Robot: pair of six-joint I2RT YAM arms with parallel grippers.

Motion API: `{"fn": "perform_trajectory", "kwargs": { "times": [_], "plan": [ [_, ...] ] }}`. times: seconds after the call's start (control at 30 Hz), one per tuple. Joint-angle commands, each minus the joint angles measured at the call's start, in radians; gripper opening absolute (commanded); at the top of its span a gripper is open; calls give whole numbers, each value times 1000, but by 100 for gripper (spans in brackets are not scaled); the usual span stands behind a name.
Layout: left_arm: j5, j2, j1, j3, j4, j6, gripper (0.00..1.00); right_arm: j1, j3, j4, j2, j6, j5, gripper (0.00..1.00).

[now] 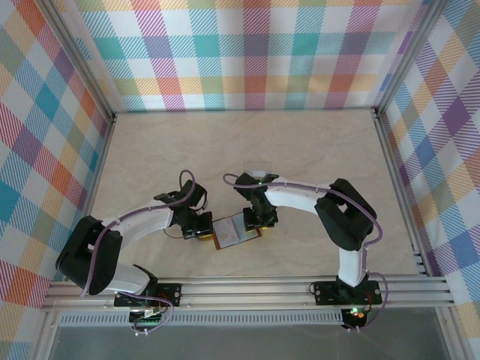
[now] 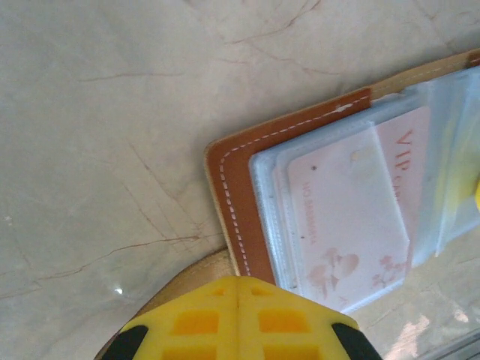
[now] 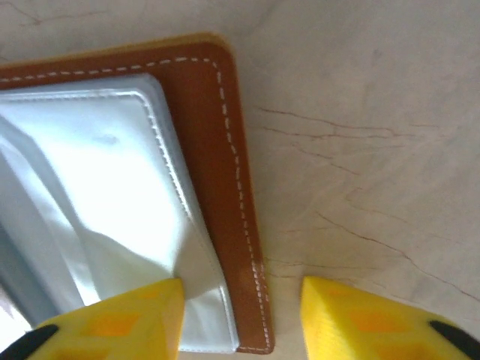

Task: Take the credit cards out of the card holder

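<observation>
the card holder [image 1: 235, 231] lay opened flat on the tabletop [image 1: 300, 142] near its front edge, between the two arms. the left pincer [image 1: 198, 226] sat at its left edge. the right pincer [image 1: 259, 219] straddled its right edge, one side over a pocket [image 3: 112, 187], the other over bare tabletop. a card [image 2: 352, 225] sat inside a pocket of the left half.
</observation>
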Motion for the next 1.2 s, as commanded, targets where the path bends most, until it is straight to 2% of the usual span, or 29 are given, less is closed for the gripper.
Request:
{"fn": "perform_trajectory", "kwargs": {
  "times": [0.0, 0.13, 0.2, 0.43, 0.7, 0.93, 1.17],
  "plan": [
    [18, -24, -8, 35, -34, -5, 5, 1, -43, 75, -40, 10, -107, 40],
    [22, -2, -23, 47, -24, -13, 5, 1, -89, 122, -75, 39, -179, 32],
    [20, 15, -31, 51, -19, -13, 5, 1, -105, 132, -97, 46, -193, 31],
    [-1, 75, -43, 46, -2, -3, 5, 1, -69, 30, -144, 32, -66, 41],
    [-41, 102, -48, 14, 9, 5, 4, 1, -9, 91, -156, 31, -169, 37],
    [-43, 96, -48, -5, 19, 2, 4, 1, 21, 254, -69, 72, -348, 30],
    [-41, 87, -48, -12, 23, -1, 4, 1, 88, 236, 29, 65, -327, 27]
  ]
}}
